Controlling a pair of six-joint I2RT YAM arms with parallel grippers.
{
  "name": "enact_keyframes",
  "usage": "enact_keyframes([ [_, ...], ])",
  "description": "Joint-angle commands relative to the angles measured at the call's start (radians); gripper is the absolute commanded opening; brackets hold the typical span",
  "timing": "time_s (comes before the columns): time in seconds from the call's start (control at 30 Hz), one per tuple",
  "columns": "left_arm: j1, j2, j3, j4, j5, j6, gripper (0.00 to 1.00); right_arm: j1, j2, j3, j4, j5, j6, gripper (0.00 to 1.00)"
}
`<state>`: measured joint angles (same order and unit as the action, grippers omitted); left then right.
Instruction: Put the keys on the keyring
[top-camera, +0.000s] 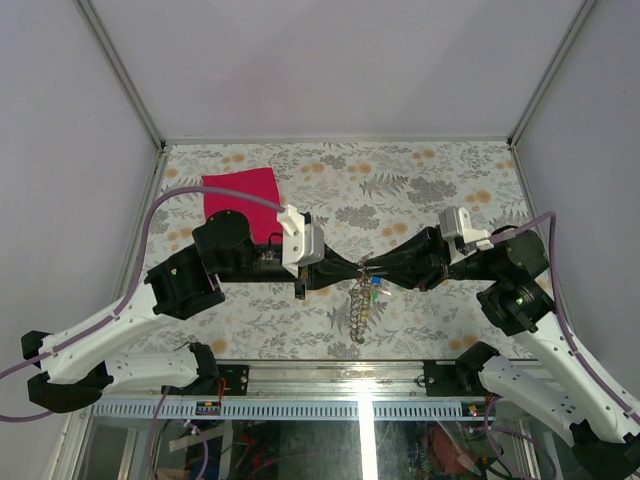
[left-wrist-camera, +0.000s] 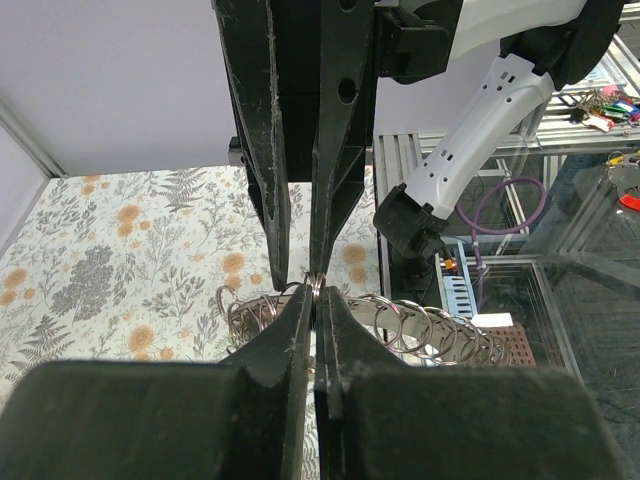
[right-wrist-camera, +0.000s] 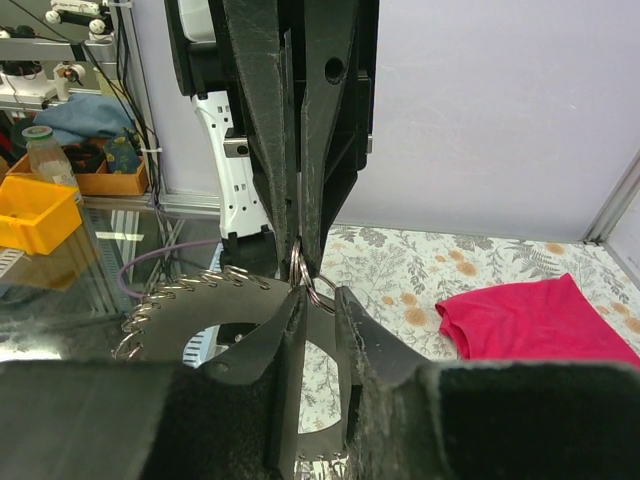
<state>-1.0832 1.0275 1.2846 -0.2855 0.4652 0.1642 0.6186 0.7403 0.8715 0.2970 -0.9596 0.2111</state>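
Your two arms meet nose to nose above the middle of the patterned table (top-camera: 430, 190). The left gripper (left-wrist-camera: 315, 300) is clenched, its fingers pressed almost flat together around a thin loop of grey wire at their tips. The right gripper (right-wrist-camera: 318, 300) comes at that same spot from the opposite side and is still partly open around the wire, so the four fingertips crowd one point.

That wire belongs to the keyring (top-camera: 361, 315), which hangs from the pinch as a jagged coiled chain and droops toward the front edge of the table. In the left wrist view you see its coils fanning out to both sides, just behind the fingertips.

The keys (top-camera: 376, 285) show only as small blue and green specks just right of the ring's upper end, close under the right gripper (too small to tell whether they are threaded on or merely lying against it).

The magenta cloth (top-camera: 241, 193) lies flat at the far left of the table, well apart from the grippers.
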Motion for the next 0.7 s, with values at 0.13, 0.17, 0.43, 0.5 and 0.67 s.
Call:
enact_keyframes([
  [0.13, 0.002, 0.002, 0.051, 0.067, 0.034, -0.006, 0.0, -0.003, 0.018, 0.002, 0.084, -0.028, 0.039, 0.21],
  [0.17, 0.002, 0.003, 0.052, 0.065, 0.036, -0.006, 0.0, -0.003, 0.018, -0.002, 0.086, -0.029, 0.039, 0.24],
  [0.43, 0.003, 0.005, 0.062, 0.051, 0.055, -0.003, 0.0, -0.003, 0.005, 0.009, -0.028, -0.003, -0.089, 0.3],
  [0.5, 0.003, 0.005, 0.064, 0.049, 0.057, -0.002, 0.0, -0.003, 0.0, 0.012, -0.043, 0.003, -0.109, 0.3],
  [0.67, 0.002, 0.012, 0.066, 0.046, 0.064, -0.003, 0.0, -0.003, 0.006, 0.017, -0.043, -0.002, -0.113, 0.3],
])
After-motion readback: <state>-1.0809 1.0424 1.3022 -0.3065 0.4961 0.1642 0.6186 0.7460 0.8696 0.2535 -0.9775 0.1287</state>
